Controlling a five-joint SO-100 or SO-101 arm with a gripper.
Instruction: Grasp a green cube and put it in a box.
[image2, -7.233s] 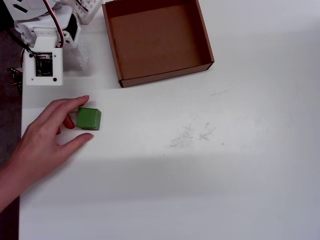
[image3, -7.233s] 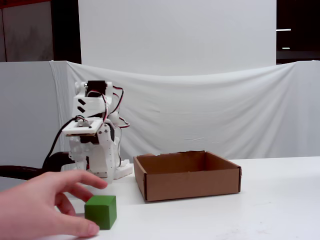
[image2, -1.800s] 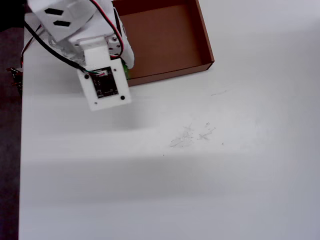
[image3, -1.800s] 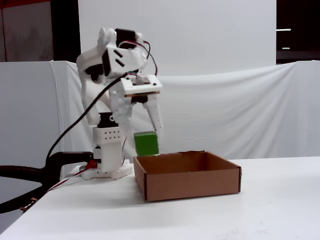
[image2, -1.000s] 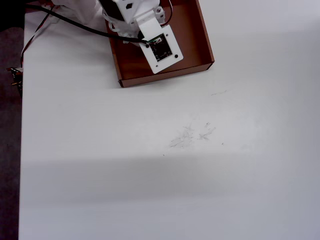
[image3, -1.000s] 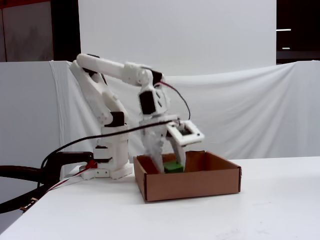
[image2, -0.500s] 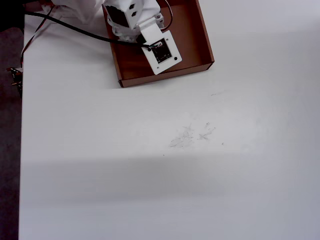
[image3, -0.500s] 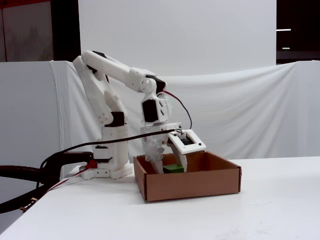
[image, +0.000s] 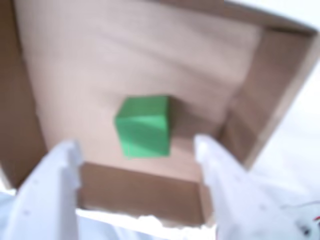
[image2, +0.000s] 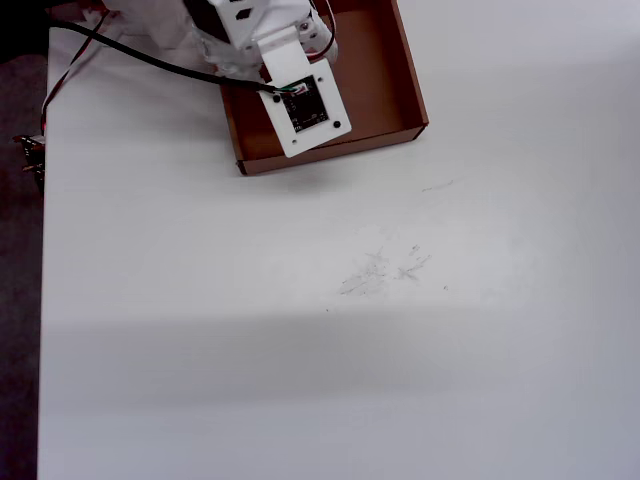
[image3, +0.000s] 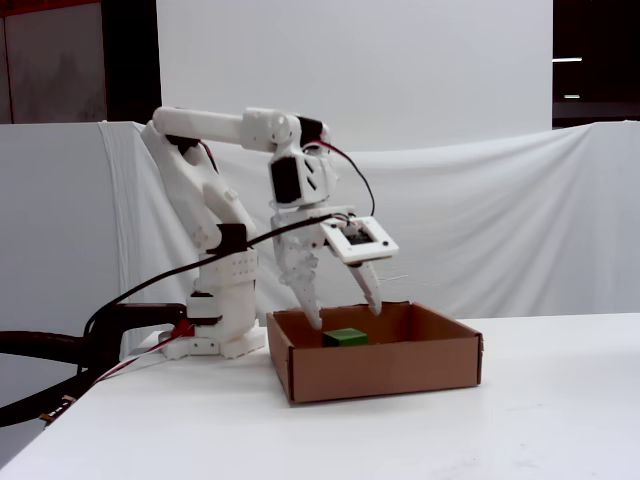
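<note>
Fingers (image: 62, 170) are standing spread and empty, the gripper (image3: 343, 306) hanging above the box (image3: 400, 372). The green cube (image: 143, 126) is lying released on the box floor, clear of both fingers. Risk is judged low: a fingertip dipping could be catching the low cardboard wall and dragging the box. Cube faces are reading matte and flat; the cardboard is plain brown.

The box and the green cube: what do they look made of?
The box: brown cardboard, matte, judging by its dull tan faces and thin folded walls. The green cube: a solid block with a plain matte green finish and crisp edges; painted wood or plastic, the look leaves that open.
</note>
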